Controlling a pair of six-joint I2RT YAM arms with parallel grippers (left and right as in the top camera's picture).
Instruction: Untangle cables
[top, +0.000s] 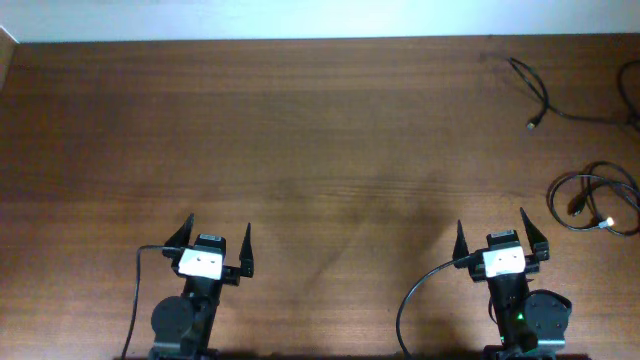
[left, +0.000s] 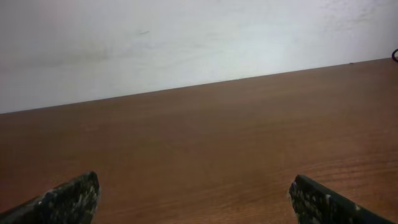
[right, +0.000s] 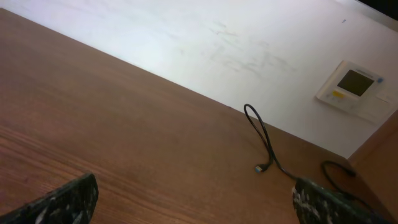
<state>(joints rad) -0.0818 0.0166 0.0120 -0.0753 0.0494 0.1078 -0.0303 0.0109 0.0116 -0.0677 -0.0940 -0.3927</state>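
Near right edge of table (top: 300, 150), cables (top: 578, 207)

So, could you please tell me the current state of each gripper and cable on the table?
left gripper: open, holding nothing.
right gripper: open, holding nothing.
looped cable: coiled on the table, not gripped, to the right of the right gripper.
far cable: lying loose near the far right corner, plug end free, not gripped.

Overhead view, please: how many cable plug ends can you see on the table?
3. The far plug end lies toward the far right corner; the dark plug end and white plug end sit together by the right edge. Others may be off-frame.
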